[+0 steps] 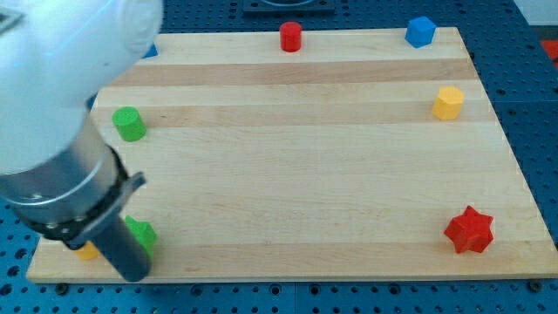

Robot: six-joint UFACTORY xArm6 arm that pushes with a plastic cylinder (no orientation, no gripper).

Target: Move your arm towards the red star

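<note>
A pale wooden board [296, 166] with lengthwise grain bands fills most of the view, lying on a blue perforated bench [532, 105] whose rows of small holes show along the view's right, bottom and top edges. A dark fixture sits just past the board's top edge, cut off by the frame.

The arm [61, 113] comes in large and blurred from the view's upper left — a white housing, then a grey collar, then the dark rod. My tip [135, 272] stands at the board's bottom-left corner, just beside a green block [142, 234] and near a small yellow-orange block [87, 252], mostly hidden behind the rod. There are no jaws here; the rod holds nothing.

The red star [469, 230] lies at the bottom right, well apart from my tip — the whole board's width between them.

Elsewhere: a green cylinder [129, 124] at the left, a red cylinder [290, 37] at the top edge, a blue cube [420, 30] at the top right, a yellow block [448, 102] below it, and a sliver of another blue block [150, 51] beside the housing
</note>
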